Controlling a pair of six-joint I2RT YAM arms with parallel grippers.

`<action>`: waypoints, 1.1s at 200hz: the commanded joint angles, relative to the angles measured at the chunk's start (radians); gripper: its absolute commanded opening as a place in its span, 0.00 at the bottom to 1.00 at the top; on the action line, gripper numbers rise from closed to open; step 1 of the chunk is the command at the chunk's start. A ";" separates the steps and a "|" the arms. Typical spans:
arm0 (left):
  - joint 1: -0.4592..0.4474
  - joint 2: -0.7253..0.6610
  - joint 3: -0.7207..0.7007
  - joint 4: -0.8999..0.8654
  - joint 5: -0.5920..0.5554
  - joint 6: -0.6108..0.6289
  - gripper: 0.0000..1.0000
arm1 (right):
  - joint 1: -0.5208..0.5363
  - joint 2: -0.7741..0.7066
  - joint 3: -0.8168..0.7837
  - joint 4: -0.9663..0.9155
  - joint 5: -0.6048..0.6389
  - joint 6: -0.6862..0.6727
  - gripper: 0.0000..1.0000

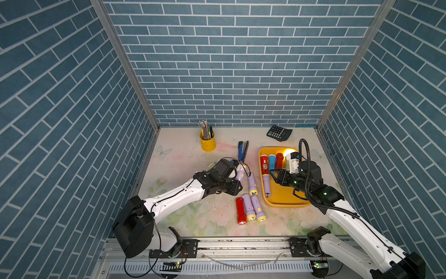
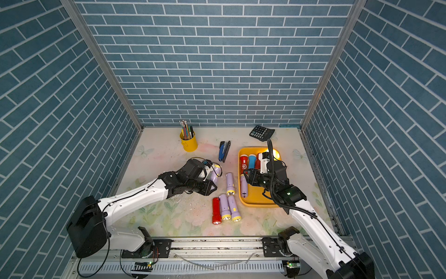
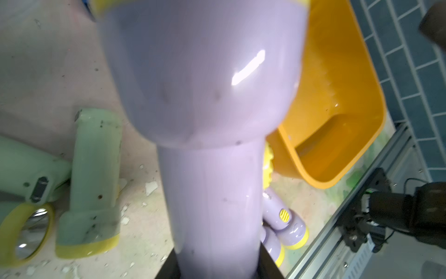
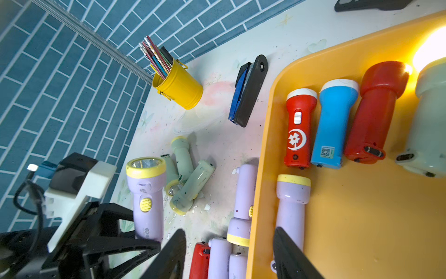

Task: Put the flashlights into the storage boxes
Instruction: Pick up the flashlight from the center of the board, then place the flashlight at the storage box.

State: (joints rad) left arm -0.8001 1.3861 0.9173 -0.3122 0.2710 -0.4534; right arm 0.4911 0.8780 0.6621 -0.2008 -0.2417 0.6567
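Where the counter (image 1: 183,217) came closest to the arms' bases, three flashlights lay side by side, one red (image 1: 240,210) and two lilac (image 1: 248,207). Another lilac one (image 1: 251,184) lay just beyond them, beside the tray (image 1: 286,203). Next came the left end effector (image 1: 236,180), clamped on the handle of a lilac flashlight (image 1: 240,174), its yellow-ringed head pointing away from the jaws and apparently lifted off the counter. Opposite, the right end effector (image 1: 272,177) hung over the tray with its jaws apart and nothing between them. Inside the tray lay a lilac one (image 1: 266,184), then a red (image 1: 263,164), a blue (image 1: 272,162), a second red (image 1: 279,160) and a pale green one (image 4: 428,116), with a lamp glowing at the far end. Three more pale green ones (image 4: 184,169) sat in a loose heap beyond the left arm. Farthest off were the stapler (image 1: 243,151), pen cup (image 1: 207,142) and calculator (image 1: 279,132).

They looked light, stiff and hollow, glossy enough to slip and round enough to roll. The straight handle, taken crosswise near its middle and off the switch, seemed the safest hold, since the flared head would likely squeeze out of flat jaws.
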 commanded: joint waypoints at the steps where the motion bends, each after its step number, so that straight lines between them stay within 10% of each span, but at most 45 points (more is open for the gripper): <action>1: -0.004 0.002 -0.021 0.180 0.038 -0.072 0.14 | 0.017 -0.026 -0.026 0.055 -0.026 0.064 0.58; 220: -0.004 0.007 -0.045 0.243 0.066 -0.045 0.14 | 0.293 0.249 0.037 0.350 0.124 0.242 0.61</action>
State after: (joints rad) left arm -0.8001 1.3918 0.8852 -0.1017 0.3202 -0.5076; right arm 0.7746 1.1095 0.6476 0.0826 -0.1524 0.8597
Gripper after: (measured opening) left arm 0.405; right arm 0.614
